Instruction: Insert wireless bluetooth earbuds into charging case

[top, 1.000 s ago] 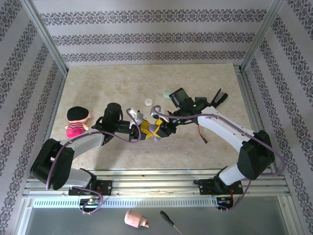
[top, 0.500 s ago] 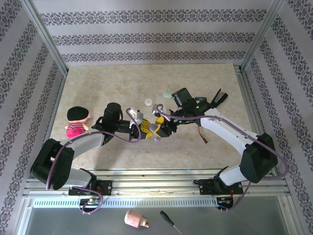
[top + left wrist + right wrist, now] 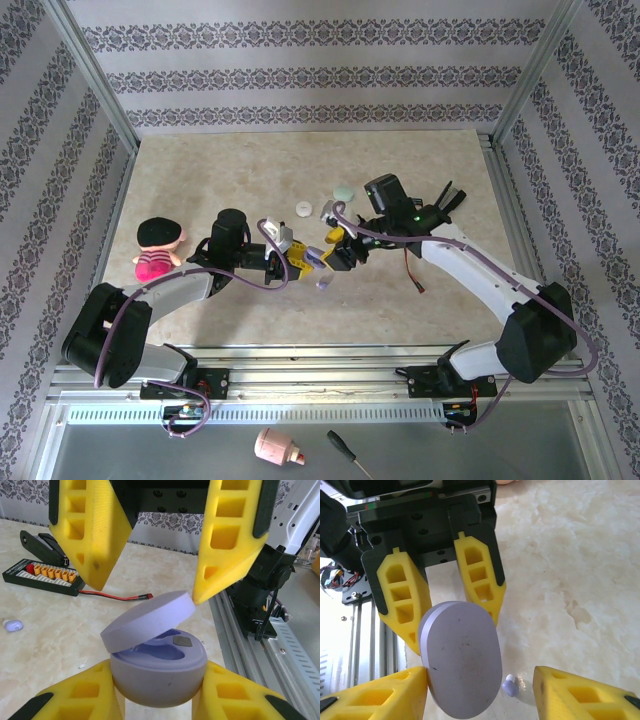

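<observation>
While our left gripper (image 3: 157, 682) clamps the lilac charging case (image 3: 160, 672) by its base, with the lid (image 3: 150, 619) half raised, our right gripper (image 3: 480, 677) stands spread on either side of that lid, one finger touching its rim. We see one lilac earbud (image 3: 509, 685) lying on the table (image 3: 570, 580) near the case, outside it.

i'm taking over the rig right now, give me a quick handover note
left gripper: shut on the lilac charging case.
right gripper: jaws open, one fingertip at the edge of the lid.
Things: the lid is tilted, part open. One lilac earbud lies on the table near the case.
Done: case gripped, lid partway up. No bud seen in the part of the case interior that shows.
Left: open the lid fully, pick up the earbud, seat it, close the case.
</observation>
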